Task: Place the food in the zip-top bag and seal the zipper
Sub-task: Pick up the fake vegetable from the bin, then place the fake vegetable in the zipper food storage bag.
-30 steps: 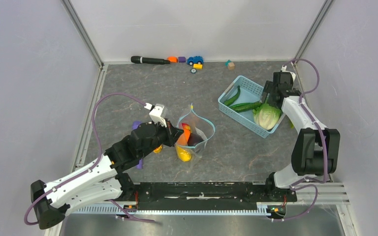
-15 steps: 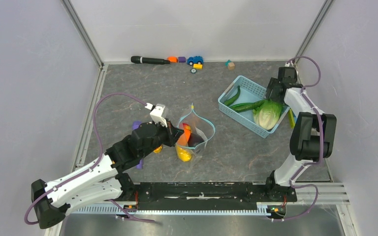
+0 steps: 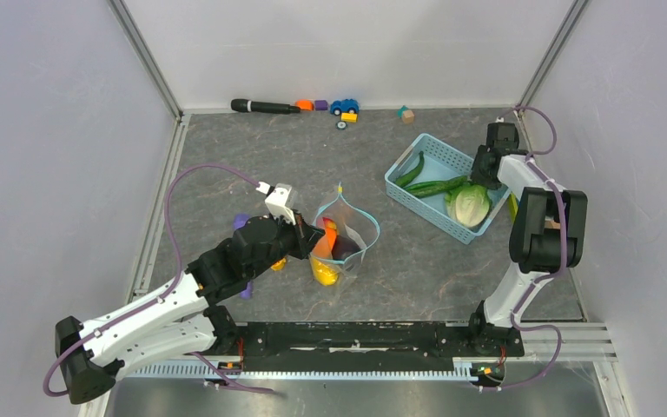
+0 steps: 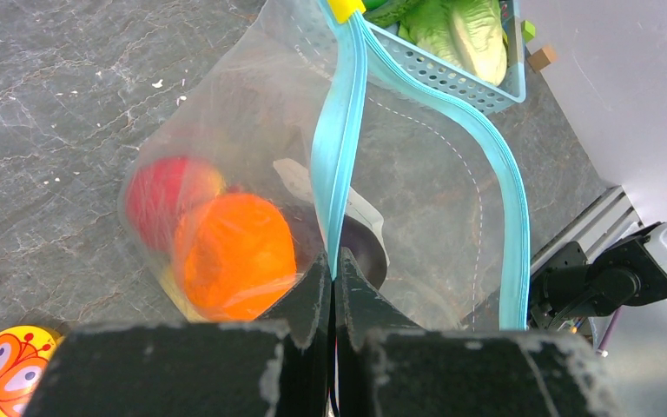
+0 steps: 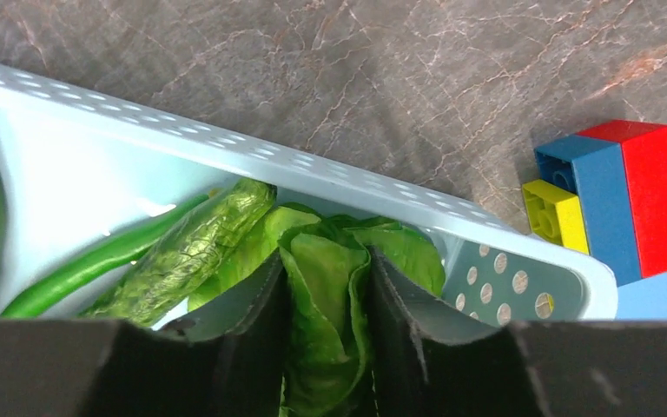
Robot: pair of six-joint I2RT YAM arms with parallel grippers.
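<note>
The clear zip-top bag (image 3: pixel 345 236) stands open mid-table. Through its wall show an orange (image 4: pixel 234 252), a red round fruit (image 4: pixel 161 191) and a dark eggplant (image 4: pixel 360 252), with a yellow mango (image 3: pixel 323 272) at the bottom. My left gripper (image 4: pixel 333 261) is shut on the teal zipper (image 4: pixel 334 156) at the bag's near lip. The lettuce (image 3: pixel 469 205) and long green pods (image 3: pixel 434 186) lie in the light-blue basket (image 3: pixel 417 148). My right gripper (image 5: pixel 326 269) reaches into the basket's far corner, its fingers pressed on the lettuce's leafy end (image 5: pixel 330 295).
Stacked toy blocks (image 5: pixel 617 200) sit just outside the basket's right corner, against the right wall. A black stick (image 3: pixel 265 106), a toy car (image 3: pixel 344 106) and a small block (image 3: pixel 407 114) line the back wall. A purple piece (image 3: pixel 240 221) lies beside my left arm.
My right gripper has lowered at the basket's far right corner and closed on the lettuce's leaves, and the lettuce has shifted a little. The left arm and bag have not moved.
</note>
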